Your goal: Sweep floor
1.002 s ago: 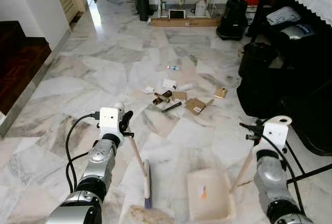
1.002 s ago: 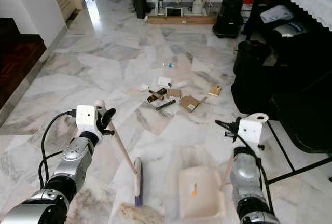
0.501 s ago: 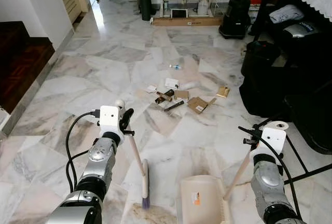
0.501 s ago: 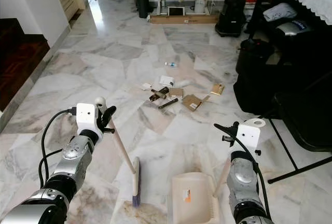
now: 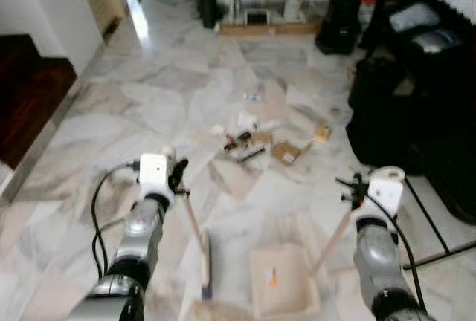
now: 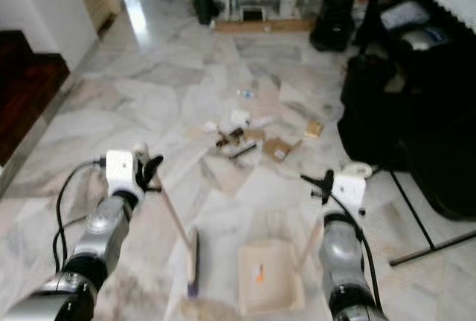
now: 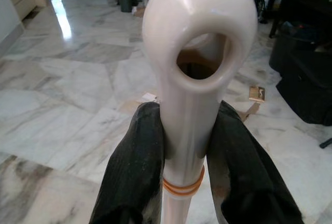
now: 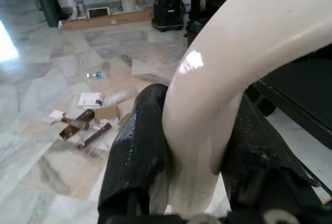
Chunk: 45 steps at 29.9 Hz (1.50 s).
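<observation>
My left gripper is shut on the cream handle of a broom. Its purple-bristled head rests on the marble floor close in front of me. My right gripper is shut on the handle of a cream dustpan, which lies flat on the floor to the right of the broom head. In the left wrist view my fingers clamp the broom handle below its ring end. A scatter of litter, cardboard scraps, paper and a small bottle, lies farther ahead on the floor.
Black bags and a dark table line the right side. A dark wooden step sits at the left. Shelving, a cardboard box and a black bin stand at the far end. A black stand leg crosses the floor near my right arm.
The view has shifted and blurred with my own motion. The dustpan has slid slightly forward and lies flatter; the broom stays in about the same place.
</observation>
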Motion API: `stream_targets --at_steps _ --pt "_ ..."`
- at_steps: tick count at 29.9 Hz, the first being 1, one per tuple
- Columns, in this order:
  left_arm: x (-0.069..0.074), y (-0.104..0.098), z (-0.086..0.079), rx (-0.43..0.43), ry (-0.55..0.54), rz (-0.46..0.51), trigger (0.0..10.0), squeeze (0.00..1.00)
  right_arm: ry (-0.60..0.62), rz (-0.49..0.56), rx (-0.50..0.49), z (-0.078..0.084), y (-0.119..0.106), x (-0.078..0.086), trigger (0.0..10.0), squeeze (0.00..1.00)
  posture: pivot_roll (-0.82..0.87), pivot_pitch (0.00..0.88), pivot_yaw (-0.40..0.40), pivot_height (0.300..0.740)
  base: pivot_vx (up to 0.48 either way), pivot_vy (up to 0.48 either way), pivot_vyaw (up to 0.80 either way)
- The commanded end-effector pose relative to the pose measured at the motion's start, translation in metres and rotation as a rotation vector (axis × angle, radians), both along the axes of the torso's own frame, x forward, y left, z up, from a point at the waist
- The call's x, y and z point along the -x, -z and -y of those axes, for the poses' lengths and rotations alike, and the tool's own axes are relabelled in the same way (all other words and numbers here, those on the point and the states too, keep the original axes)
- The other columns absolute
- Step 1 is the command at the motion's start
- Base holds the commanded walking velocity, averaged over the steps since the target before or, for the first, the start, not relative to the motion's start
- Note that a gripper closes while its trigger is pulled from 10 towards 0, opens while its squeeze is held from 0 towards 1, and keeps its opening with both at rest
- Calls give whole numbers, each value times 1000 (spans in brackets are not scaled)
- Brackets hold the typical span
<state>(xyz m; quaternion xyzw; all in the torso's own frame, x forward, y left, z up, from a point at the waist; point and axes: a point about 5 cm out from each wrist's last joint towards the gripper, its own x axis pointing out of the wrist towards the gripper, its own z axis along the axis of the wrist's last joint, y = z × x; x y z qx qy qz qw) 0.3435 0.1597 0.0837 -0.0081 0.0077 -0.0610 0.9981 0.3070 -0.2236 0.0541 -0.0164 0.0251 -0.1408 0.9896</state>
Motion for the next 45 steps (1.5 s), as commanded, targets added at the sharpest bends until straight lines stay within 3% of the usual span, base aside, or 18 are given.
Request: stream_targets --at_steps 1,18,45 --pt "-3 -8 2 25 -3 29 10000 0 -8 60 19 2 -14 -6 10000 0 -131 0 60 740 300 0 0" --pt "-7 -15 1 22 1 49 10000 0 -2 63 5 2 -13 -5 10000 0 -130 0 70 740 301 0 0" --pt "-3 -8 -3 14 -1 24 10000 0 11 78 -2 1 -14 -2 10000 0 -198 0 90 740 302 0 0"
